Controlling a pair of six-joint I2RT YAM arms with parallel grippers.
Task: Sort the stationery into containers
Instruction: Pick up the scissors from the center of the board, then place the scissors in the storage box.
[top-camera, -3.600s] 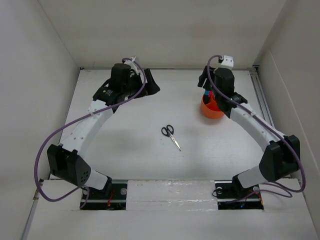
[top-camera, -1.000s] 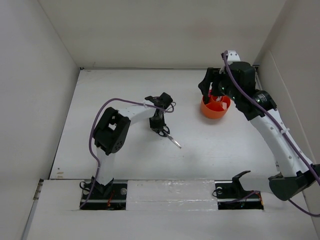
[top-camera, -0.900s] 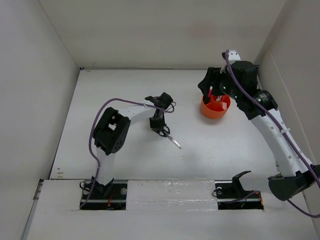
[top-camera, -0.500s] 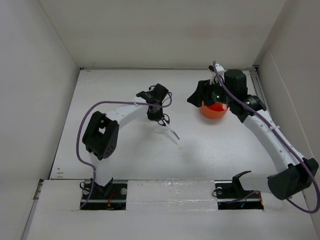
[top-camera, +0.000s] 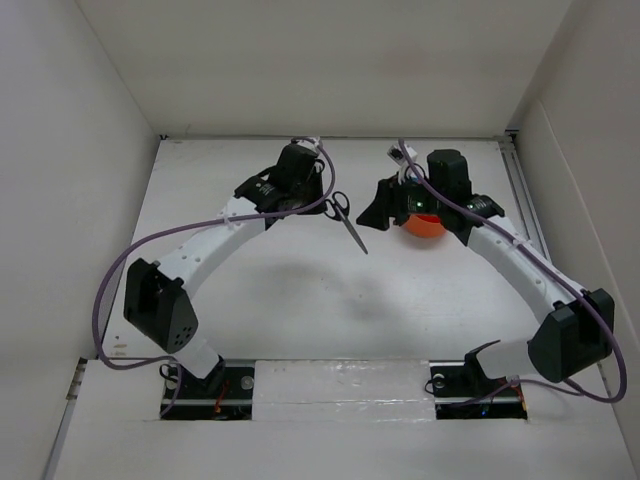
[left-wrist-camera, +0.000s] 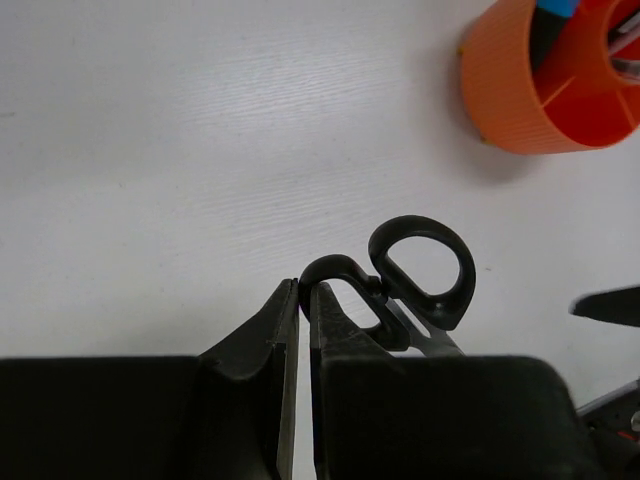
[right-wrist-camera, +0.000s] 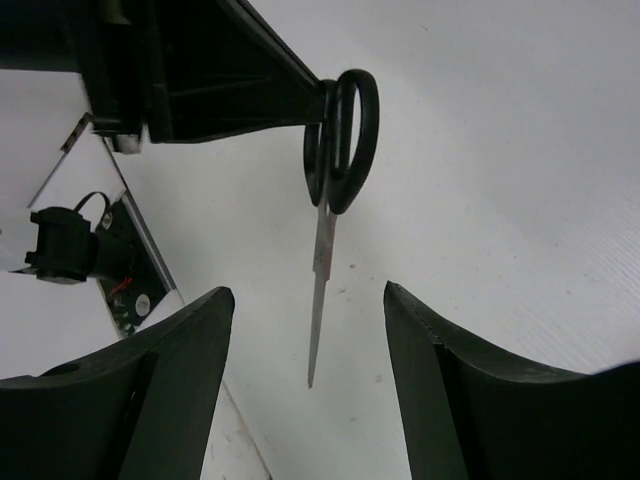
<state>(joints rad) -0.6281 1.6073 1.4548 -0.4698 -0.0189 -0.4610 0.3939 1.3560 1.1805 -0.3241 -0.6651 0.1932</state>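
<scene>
No legible text or labels anywhere

The left arm (top-camera: 205, 245) and right arm (top-camera: 520, 262) are built alike: smooth white link shells dotted with rows of small holes, joined by chunky black joint housings (top-camera: 155, 305). A thin purple cable (top-camera: 100, 310) loops loosely along each one. The left claw (left-wrist-camera: 303, 290) and right claw (right-wrist-camera: 308, 288) have matte black, wedge-shaped fingers with flat inner faces. The black base mounts (top-camera: 210, 385) show bits of red wiring.
</scene>
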